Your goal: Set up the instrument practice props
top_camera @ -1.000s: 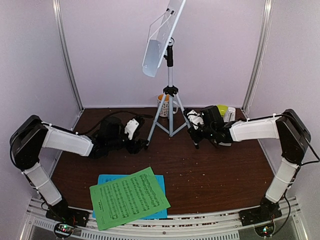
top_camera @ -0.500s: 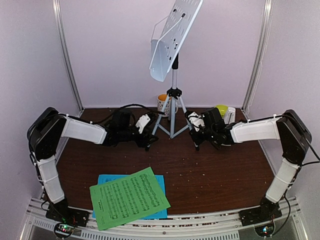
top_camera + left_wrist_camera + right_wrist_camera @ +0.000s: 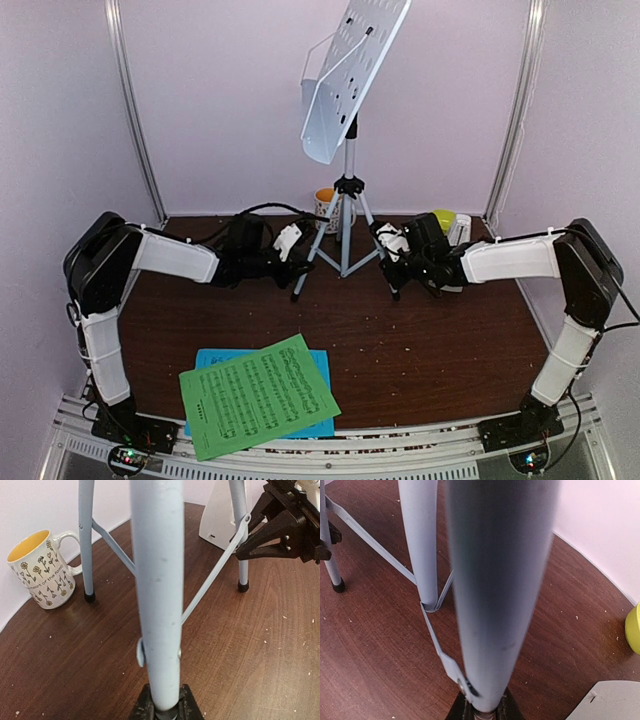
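At twelve o'clock on the table (image 3: 430, 340), close to the back wall (image 3: 230, 120), the music stand (image 3: 350, 80) is kept upright on its tripod (image 3: 345, 215). One front leg is clamped by the left gripper (image 3: 299, 266) at about eight o'clock from the central pole. The opposite leg is clamped by the right gripper (image 3: 388, 266) at about four o'clock. In each wrist view the pale tube is seen rising straight out of fingers drawn narrow around it.

A two-sided hold is judged to be chosen so that the top-heavy stand can be steadied or shifted without tipping, since the tilted desk is carried high over a small footing. The two feet visible from the left wrist are set on the wood.

Room is tight at the rear. The mug (image 3: 325, 205) is placed at eleven o'clock, just beside a leg. The metronome (image 3: 458, 230) and the bowl (image 3: 443, 217) are crowded at two o'clock, behind the right gripper. Open wood is left toward six o'clock, as far as the green sheet (image 3: 260, 395), which is laid over the blue sheet (image 3: 207, 357) at seven o'clock by the near edge.
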### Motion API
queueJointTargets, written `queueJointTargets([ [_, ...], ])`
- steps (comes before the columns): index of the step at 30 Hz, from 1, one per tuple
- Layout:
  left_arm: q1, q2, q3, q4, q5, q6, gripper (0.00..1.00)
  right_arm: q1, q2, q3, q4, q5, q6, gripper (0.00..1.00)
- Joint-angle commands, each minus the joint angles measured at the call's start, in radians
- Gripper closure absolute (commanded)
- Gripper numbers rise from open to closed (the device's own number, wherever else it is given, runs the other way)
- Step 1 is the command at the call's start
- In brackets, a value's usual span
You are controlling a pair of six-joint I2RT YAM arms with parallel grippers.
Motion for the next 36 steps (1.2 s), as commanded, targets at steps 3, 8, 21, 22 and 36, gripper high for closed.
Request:
queueJointTargets([
  [3,-0.04,-0.04,-0.079,0.065,0.018,0.002,1.0,-0.008,0.019,0.06,-0.015,0.06,-0.058,0.85],
  [8,-0.094,-0.065,-0.12,0.083,-0.056,-0.019,1.0,-0.014,0.042,0.095,-0.016,0.098,-0.056,0.82],
  [21,-0.212,-0.082,-0.131,0.089,-0.34,-0.185,1.0,-0.019,0.012,0.093,-0.033,0.137,-0.02,0.39],
  [22,-0.222,-0.08,-0.126,0.09,-0.353,-0.213,1.0,-0.019,-0.001,0.085,-0.032,0.136,-0.015,0.37],
  [36,-0.362,-0.043,-0.068,0.134,-0.512,-0.294,0.97,-0.026,-0.146,0.021,-0.038,0.156,0.134,0.18],
])
